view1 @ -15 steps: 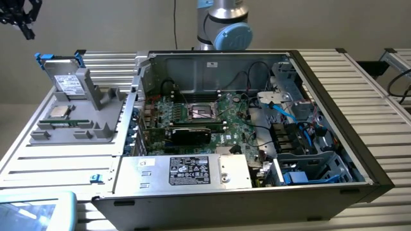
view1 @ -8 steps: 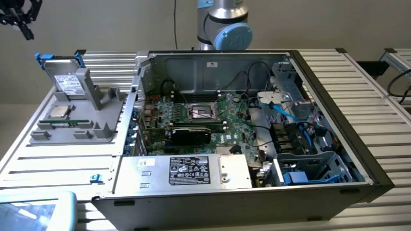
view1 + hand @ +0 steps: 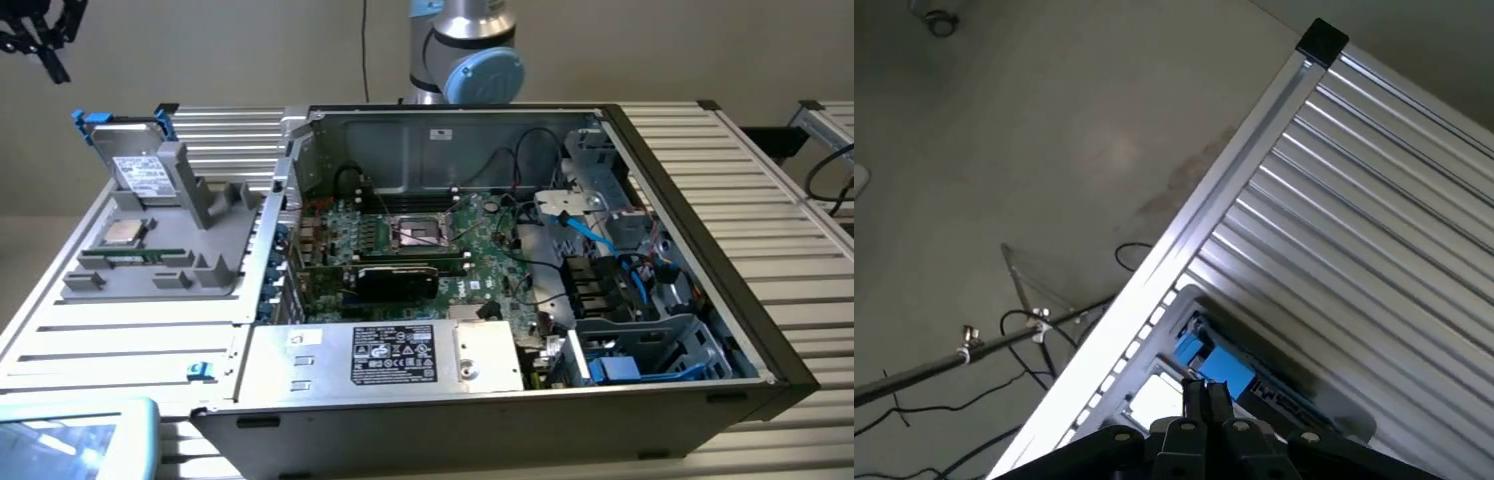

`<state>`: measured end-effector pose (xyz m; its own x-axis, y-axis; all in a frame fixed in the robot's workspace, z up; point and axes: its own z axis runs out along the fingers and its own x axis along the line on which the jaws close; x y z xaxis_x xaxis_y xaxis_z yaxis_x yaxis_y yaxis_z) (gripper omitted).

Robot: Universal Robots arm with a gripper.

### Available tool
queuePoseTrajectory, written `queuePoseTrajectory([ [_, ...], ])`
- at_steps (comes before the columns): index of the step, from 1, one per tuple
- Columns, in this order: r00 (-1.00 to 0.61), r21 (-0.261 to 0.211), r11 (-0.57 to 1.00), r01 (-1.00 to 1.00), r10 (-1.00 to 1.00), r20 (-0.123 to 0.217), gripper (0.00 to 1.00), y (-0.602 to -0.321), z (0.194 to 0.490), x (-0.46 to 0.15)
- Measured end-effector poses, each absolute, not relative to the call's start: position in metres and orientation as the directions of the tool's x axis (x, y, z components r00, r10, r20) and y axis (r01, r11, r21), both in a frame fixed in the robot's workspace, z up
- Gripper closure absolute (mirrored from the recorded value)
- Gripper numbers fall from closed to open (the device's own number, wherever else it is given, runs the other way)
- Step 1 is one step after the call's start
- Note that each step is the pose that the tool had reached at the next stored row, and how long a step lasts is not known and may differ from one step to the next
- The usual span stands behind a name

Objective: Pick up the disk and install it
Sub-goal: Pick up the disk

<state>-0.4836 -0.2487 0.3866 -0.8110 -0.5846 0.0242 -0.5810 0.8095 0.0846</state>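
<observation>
The disk (image 3: 139,170) stands on edge in a grey plastic holder (image 3: 200,215) on the slatted metal table (image 3: 127,330), towards the exterior view's left, beside the open computer case (image 3: 694,250). Its white label faces forward, and the bright blue frame's end tabs stick up at the two upper corners. A small square silver processor chip (image 3: 124,232) lies in the same holder, just in front of the disk.

The pincer (image 3: 54,68) hangs in the air above the disk, well apart from it and touching nothing. In the wrist view the two dark fingers (image 3: 1197,398) of the pincer (image 3: 1206,388) are pressed together with nothing between them. Below them lies the disk's blue frame (image 3: 1222,368), near the edge of the ribbed table (image 3: 1354,200). Beyond that edge are the floor (image 3: 1034,130) and some loose black cables (image 3: 1024,325).

Inside the case the green motherboard (image 3: 420,235) lies flat. A large grey metal box with a black label (image 3: 387,352) sits at the near side, and a metal drive cage (image 3: 654,345) with a blue cable (image 3: 594,235) stands towards the exterior view's right. The arm's base (image 3: 463,55), with a light blue joint cap, rises behind the case.
</observation>
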Motion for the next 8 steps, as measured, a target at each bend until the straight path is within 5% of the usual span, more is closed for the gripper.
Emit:
queuePoseTrajectory([
  [8,-0.718,0.081,0.717,-0.692,-0.695,0.020,0.89,-0.2487,0.3866,-0.4836],
])
